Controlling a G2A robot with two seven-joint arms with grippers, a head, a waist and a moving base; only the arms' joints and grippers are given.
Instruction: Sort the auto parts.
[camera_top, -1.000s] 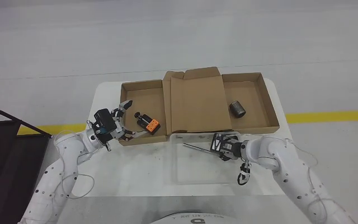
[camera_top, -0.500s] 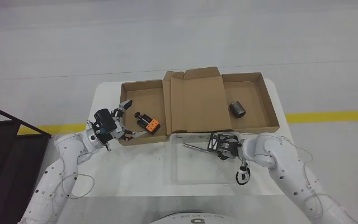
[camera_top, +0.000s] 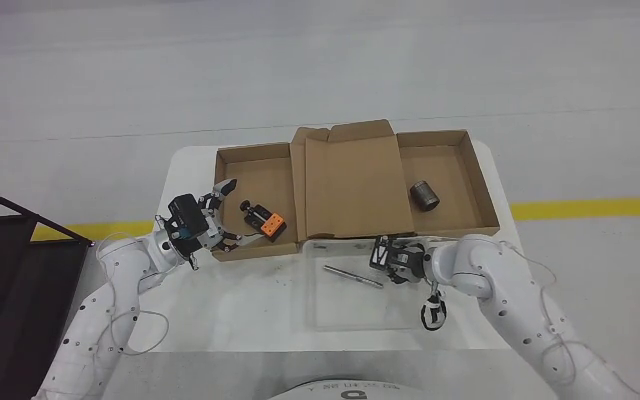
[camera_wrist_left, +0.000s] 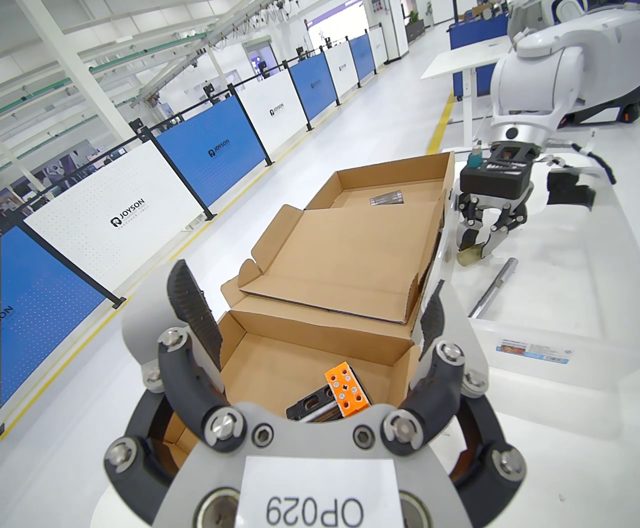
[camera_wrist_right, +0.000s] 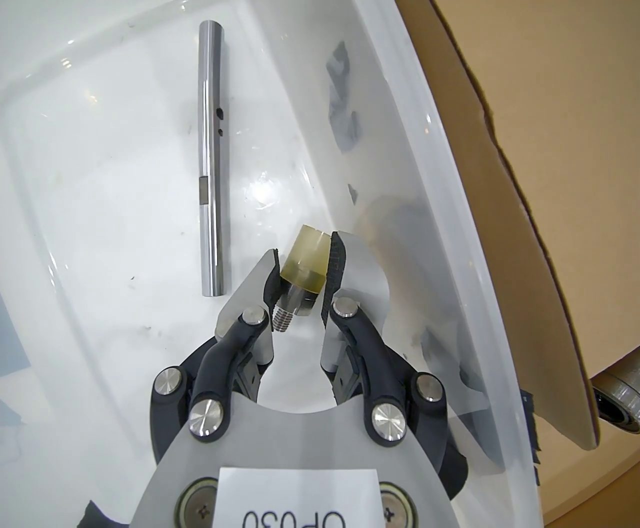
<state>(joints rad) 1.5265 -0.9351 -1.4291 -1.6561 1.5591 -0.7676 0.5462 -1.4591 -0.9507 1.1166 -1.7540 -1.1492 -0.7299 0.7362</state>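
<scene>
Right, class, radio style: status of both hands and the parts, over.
Left hand open at box edge. Right hand shut on stud, over tray. Rod beside it, apart.

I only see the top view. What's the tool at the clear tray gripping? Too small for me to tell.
Observer: The right tool is shut on a yellowish cap with a threaded stud.
Operator: And the rod next to it?
Observer: The metal rod lies on the floor of the clear tray; two small holes show in its side.
Operator: Does the other tool hold anything?
Observer: No. The left tool is open, nothing between its ribbed black pads; the orange-and-black part lies in the cardboard box ahead of it.
</scene>
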